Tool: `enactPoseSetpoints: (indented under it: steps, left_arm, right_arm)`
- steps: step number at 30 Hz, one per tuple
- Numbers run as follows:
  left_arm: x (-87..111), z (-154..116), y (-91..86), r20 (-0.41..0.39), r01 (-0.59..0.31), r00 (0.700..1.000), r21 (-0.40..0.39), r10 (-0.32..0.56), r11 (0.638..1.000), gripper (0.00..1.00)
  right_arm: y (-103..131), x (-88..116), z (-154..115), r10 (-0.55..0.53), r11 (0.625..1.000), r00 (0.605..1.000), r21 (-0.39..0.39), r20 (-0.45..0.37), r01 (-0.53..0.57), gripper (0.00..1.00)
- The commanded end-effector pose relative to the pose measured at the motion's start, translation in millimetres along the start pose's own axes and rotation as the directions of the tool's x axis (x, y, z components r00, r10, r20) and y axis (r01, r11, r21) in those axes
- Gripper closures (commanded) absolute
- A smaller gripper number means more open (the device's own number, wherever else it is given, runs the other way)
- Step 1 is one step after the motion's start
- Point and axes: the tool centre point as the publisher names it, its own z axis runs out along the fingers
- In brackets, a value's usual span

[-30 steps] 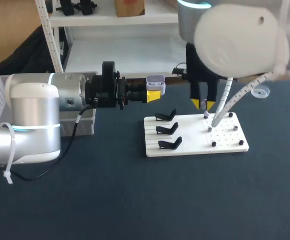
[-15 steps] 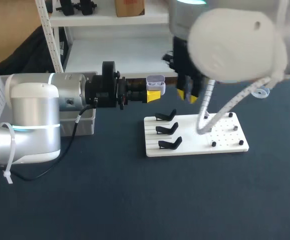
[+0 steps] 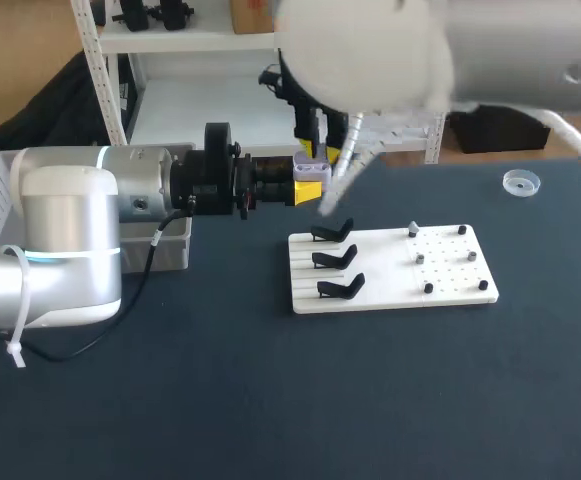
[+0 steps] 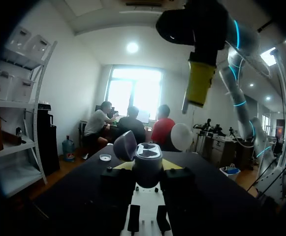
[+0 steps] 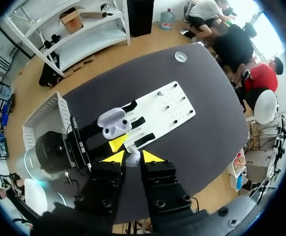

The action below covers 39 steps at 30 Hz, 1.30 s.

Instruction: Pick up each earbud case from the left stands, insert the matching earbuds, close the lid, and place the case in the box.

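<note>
Here the right tool (image 5: 132, 157) is clenched on a small pale earbud (image 5: 132, 159), nipped between its yellow tips and pointing down. Ahead of those tips, and a little to one side, lies the earbud case (image 5: 112, 125). It is grasped by the left tool (image 3: 308, 190), which holds it level in the air above the surface (image 3: 270, 400), sockets facing up and lid (image 4: 124, 145) swung open. In the left wrist view the right tool's yellow finger hangs above the case and off to one side, apart from it, so the two are not yet lined up. As I judge it, the coming move turns on that offset: the earbud has to come over its matching socket and then go straight down. Only the right arm is placed to do this, while the left simply presents the case. Beyond, three black stands (image 3: 335, 260) sit on the white board (image 3: 450, 290).
</note>
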Motion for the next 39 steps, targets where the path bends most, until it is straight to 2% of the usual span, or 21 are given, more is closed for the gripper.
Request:
enactPoseSetpoints:
  steps: [1,4,14,24,31,39]
  left_arm:
    - [0.5,0.1,0.5,0.002,-0.001,1.000,0.000,0.001,1.000,1.00]
    - [0.5,0.1,0.5,0.002,-0.001,1.000,0.000,0.001,1.000,1.00]
    - [0.5,0.1,0.5,0.002,-0.001,1.000,0.000,0.001,1.000,1.00]
    - [0.5,0.1,0.5,0.002,-0.001,1.000,0.000,0.001,1.000,1.00]
    - [0.5,0.1,0.5,0.002,-0.001,1.000,0.000,0.001,1.000,1.00]
    - [0.5,0.1,0.5,0.002,-0.001,1.000,0.000,0.001,1.000,1.00]
  right_arm:
    - [19.6,-6.8,2.6,0.001,0.991,1.000,0.136,-0.016,0.001,1.00]
    - [20.4,-10.5,3.7,-0.011,0.985,1.000,0.169,-0.006,0.012,1.00]
    - [20.4,-10.5,3.7,-0.011,0.985,1.000,0.169,-0.006,0.012,1.00]
    - [4.2,-10.4,25.7,-0.040,0.976,0.999,0.215,0.001,0.039,1.00]
    - [4.6,-19.1,36.1,-0.036,0.973,0.999,0.226,-0.013,0.038,1.00]
    - [9.3,-24.6,36.2,-0.033,0.974,0.999,0.225,-0.013,0.035,1.00]
